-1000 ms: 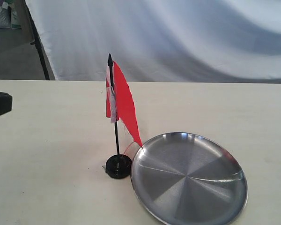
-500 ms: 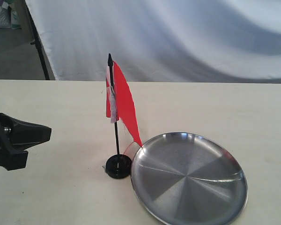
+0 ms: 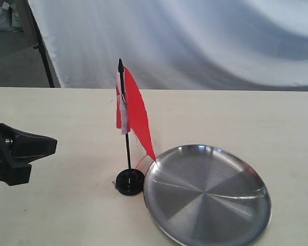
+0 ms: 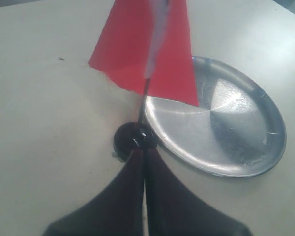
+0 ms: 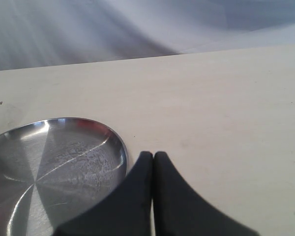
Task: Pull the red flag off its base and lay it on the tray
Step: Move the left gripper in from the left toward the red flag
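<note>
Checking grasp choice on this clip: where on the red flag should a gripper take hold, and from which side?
Probably the bare black pole of the red flag, between cloth and base: upright, thin, uncovered there. Come from the side of the left gripper, jaws opened first; the tray lies beside the base on the other side.

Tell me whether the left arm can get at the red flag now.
Probably yes: only bare table separates the left gripper from the red flag, upright in its base; the tray sits on the far side. The jaws are shut and must open first.
</note>
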### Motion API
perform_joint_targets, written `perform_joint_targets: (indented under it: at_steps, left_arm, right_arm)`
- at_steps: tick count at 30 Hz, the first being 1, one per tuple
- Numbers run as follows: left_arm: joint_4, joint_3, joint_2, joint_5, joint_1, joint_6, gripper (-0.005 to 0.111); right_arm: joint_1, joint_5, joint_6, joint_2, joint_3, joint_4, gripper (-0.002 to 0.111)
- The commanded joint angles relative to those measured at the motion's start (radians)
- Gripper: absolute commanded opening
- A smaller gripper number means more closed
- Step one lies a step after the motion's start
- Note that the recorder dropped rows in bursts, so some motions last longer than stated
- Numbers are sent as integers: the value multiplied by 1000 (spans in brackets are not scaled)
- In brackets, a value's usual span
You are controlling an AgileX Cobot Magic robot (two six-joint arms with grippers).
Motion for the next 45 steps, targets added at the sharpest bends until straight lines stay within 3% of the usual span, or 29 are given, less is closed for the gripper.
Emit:
perform_joint_targets:
  at_steps: [1, 33, 36, 42, 45]
  left_arm:
    - [-11, 0, 0, -2, 2, 6, 0]
    - [-18, 0, 0, 0, 2, 6, 1]
    - [-18, 0, 0, 7, 2, 8, 12]
    - [-18, 0, 0, 4, 2, 5, 57]
    - [-18, 0, 0, 4, 2, 3, 67]
  right_arm:
    - [-2, -6, -2, -6, -1, -7, 0]
    - [-2, -6, -2, -6, -1, -7, 0]
    - [-2, -6, -2, -6, -1, -7, 0]
    - [-2, -6, -2, -6, -1, -7, 0]
    - [-2, -6, -2, -6, -1, -7, 0]
